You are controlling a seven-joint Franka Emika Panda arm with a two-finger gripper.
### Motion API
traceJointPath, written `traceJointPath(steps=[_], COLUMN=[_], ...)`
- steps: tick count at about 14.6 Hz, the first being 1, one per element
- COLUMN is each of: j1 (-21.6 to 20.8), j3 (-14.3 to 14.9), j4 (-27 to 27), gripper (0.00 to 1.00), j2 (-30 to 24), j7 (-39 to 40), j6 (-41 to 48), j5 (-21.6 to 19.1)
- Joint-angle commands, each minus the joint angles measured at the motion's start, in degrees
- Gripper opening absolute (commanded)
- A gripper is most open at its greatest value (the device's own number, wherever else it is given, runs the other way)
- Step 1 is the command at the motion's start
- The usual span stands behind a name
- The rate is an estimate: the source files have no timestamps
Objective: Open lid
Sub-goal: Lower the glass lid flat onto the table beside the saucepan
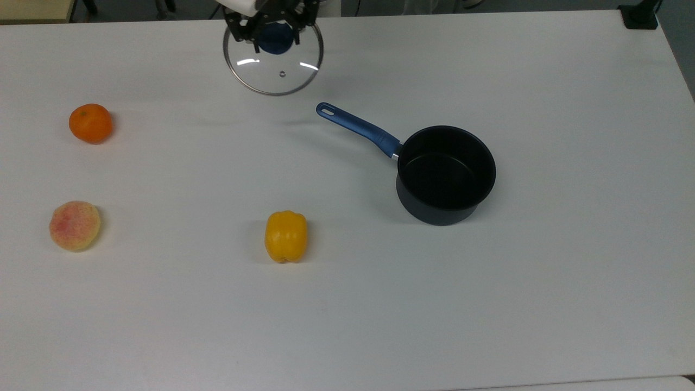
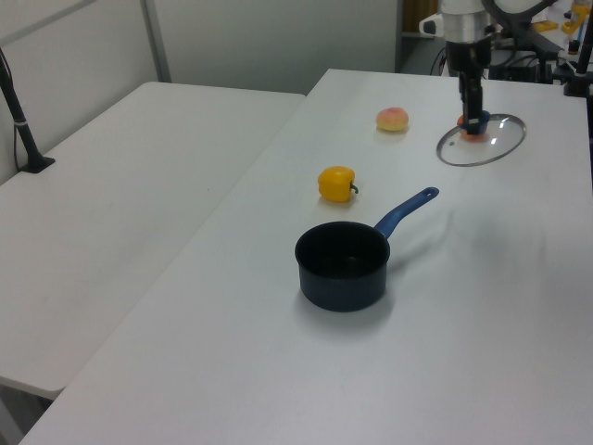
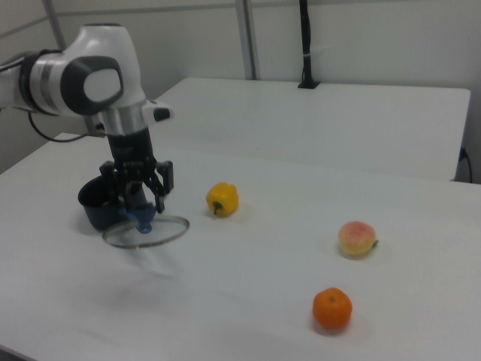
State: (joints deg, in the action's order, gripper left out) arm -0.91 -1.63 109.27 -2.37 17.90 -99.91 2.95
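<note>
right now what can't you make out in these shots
- Arm above the gripper: cut off by the top view's upper edge.
- Orange: in the left view, mostly hidden behind the lid's knob and the gripper.
- Saucepan: in the right view, partly hidden behind the gripper.

Clear lid (image 1: 273, 62), blue knob (image 1: 276, 39); dark saucepan (image 1: 445, 175), blue handle (image 1: 358, 128).

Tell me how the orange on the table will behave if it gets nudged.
The orange looks round and sits free on the smooth white table, so a nudge would probably send it rolling. It seems small and likely light. Nothing touches it; the peach sits apart, so little would stop it.
</note>
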Motion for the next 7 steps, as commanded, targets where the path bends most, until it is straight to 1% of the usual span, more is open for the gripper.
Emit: traceJointPath(steps=[1, 3, 4, 7], j1=[0.6, 0.6, 1.4, 1.6], j3=[3.5, 4.3, 4.4, 4.4], j4=[9.0, 12.6, 15.2, 19.7], gripper=[0.43, 0.43, 0.43, 0.43], j2=[-5.8, -6.3, -6.4, -6.2], j7=[6.4, 7.8, 7.9, 7.9], j6=[-2.0, -4.4, -8.5, -15.4], j5=[-1.3, -1.1, -1.1, -1.0])
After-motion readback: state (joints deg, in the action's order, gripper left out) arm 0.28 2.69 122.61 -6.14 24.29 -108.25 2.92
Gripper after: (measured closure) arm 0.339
